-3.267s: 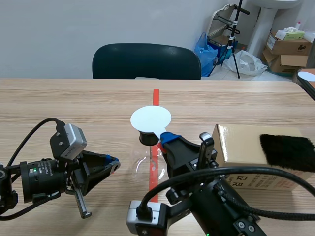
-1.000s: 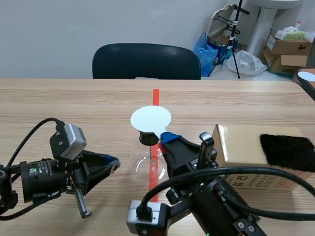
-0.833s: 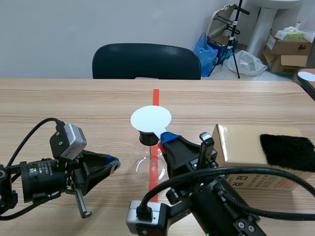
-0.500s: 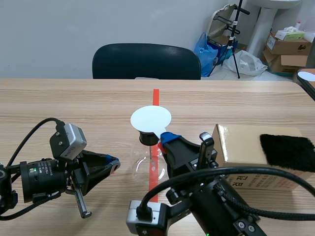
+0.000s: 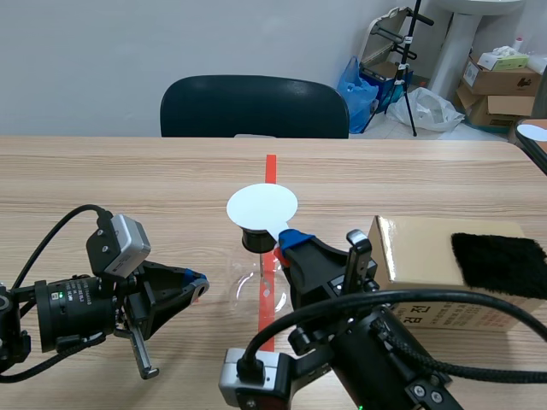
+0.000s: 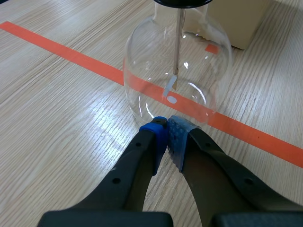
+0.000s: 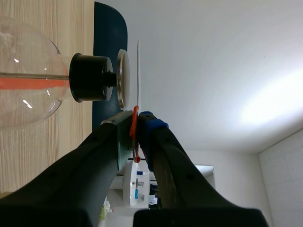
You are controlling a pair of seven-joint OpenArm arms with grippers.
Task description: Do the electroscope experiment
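Right wrist view alone: right gripper (image 7: 136, 120) clamped on white disc (image 7: 138, 71) over electroscope (image 7: 87, 78); left gripper (image 6: 166, 127), out of view.

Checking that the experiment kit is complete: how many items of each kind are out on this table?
Glass electroscope: 1
White disc: 1
Black fur cloth: 1
Cardboard box: 1
Total: 4

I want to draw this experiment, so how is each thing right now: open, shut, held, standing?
Left gripper, shut on nothing, tips by the flask.
Right gripper, shut on the white disc.
White disc, held level just over the metal plate.
Flask, upright, black stopper in.
Box, closed, black cloth lying on top.
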